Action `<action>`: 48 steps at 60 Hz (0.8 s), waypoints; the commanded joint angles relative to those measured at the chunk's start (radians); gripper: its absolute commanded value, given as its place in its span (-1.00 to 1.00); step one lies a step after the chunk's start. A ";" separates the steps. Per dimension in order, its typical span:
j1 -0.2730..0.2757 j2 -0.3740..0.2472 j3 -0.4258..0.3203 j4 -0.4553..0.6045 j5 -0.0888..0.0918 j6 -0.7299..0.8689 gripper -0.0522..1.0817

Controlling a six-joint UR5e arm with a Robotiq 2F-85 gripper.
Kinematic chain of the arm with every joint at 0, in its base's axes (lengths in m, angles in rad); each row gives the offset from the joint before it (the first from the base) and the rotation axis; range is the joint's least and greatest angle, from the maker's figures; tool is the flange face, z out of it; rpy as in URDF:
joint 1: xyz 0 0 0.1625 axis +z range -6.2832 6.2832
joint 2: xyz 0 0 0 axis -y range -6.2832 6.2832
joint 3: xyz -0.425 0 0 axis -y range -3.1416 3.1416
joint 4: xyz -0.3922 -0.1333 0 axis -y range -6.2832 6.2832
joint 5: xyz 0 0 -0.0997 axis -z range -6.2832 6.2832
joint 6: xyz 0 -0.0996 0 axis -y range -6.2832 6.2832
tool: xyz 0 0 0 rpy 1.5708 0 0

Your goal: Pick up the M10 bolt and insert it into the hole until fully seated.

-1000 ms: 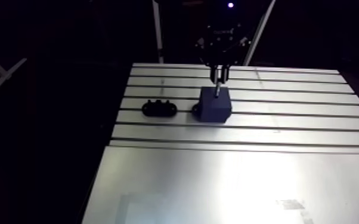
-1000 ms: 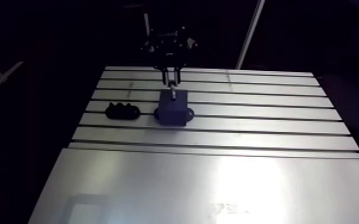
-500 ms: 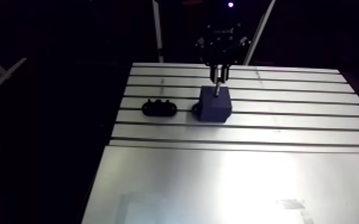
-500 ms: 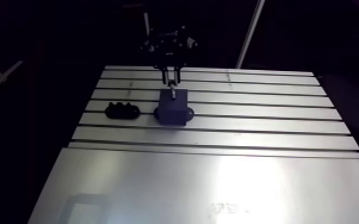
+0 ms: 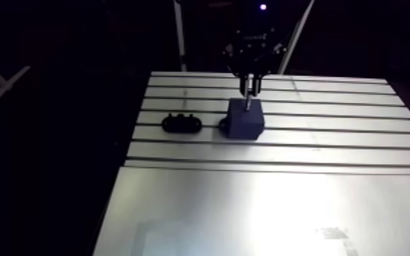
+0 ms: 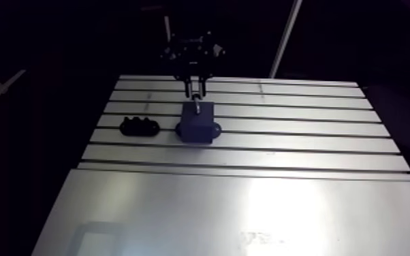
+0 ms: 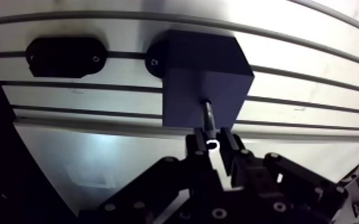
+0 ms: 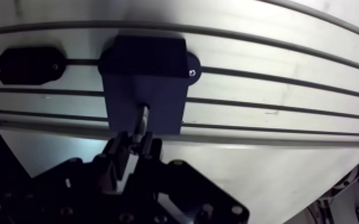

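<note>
Contact is made by the claw [image 7: 212, 144] on the upper end of the bolt [image 7: 208, 116], which is pinched between the two fingertips. The bolt is held upright directly above the block [image 7: 200, 59]. Its lower end meets the block's top face near the middle, and the hole itself cannot be made out beneath it. A short length of bare shank is seen between the fingertips and the block, so the bolt is not fully seated. The block is a dark blue cube. A round mounting ear [image 7: 153, 61] with a small screw is seen at the block's base. Just beside the block on that same side, and apart from it, a black oval piece [image 7: 64, 56] is laid flat, with a small screw near each end. Both are carried on the slotted part of the worktop [image 7: 313, 80], whose grooves are seen running under the block and on past it.
</note>
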 commanded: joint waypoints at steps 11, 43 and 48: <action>0.000 0.000 0.003 0.000 -0.001 0.000 0.99; -0.005 0.000 0.003 0.000 -0.003 0.000 0.99; -0.003 0.000 0.002 0.000 -0.003 0.000 0.99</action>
